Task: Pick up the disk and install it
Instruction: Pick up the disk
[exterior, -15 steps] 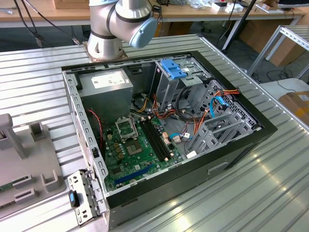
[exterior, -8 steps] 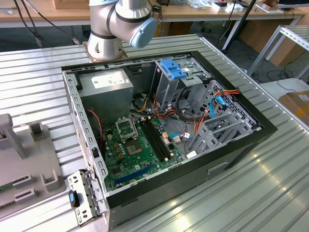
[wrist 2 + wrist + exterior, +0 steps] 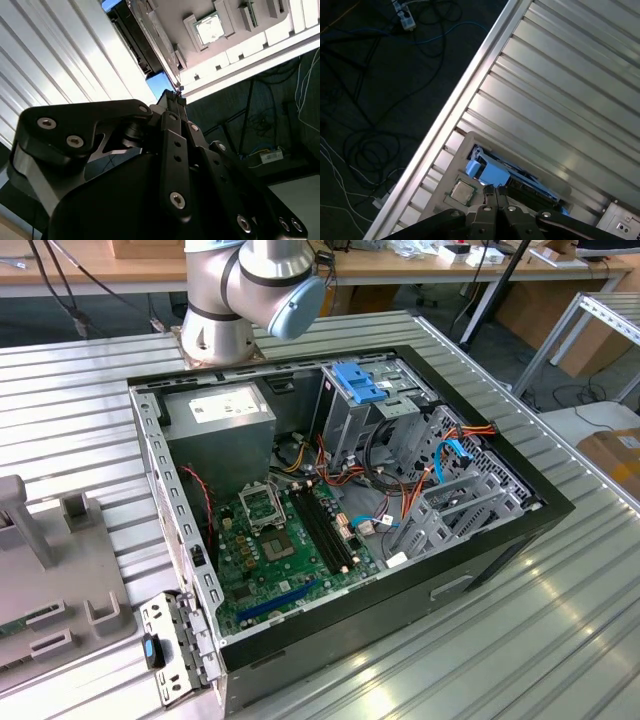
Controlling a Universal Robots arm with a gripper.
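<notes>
The disk (image 3: 490, 172) sits in a grey tray (image 3: 466, 142) that lies against the tabletop's (image 3: 560, 90) edge, next to the dark floor. Its bright blue carrier faces the first wrist view, with the dark body running away behind it. In the second wrist view a patch of that blue (image 3: 159, 84) shows just beside the fingertips. A square processor chip (image 3: 462, 191) rests in the same tray, just beside the disk. The hand (image 3: 495, 191) is over the tray with its tips right at the carrier's near edge. Its fingers are drawn narrow, almost together, and in the second wrist view the black links converge to a point (image 3: 176, 96). Whether the tips pinch the carrier or only meet in front of it cannot be told. Loose cables (image 3: 370, 150) coil on the floor past the tabletop's edge. In the exterior view an open computer case (image 3: 480, 552) occupies the middle of the ribbed tabletop. Inside it are a green motherboard (image 3: 280, 550), a grey power-supply box (image 3: 225, 415) and a metal cage with a blue top (image 3: 355, 385). The arm's base (image 3: 215, 335) is mounted at the tabletop's far edge behind the case.
</notes>
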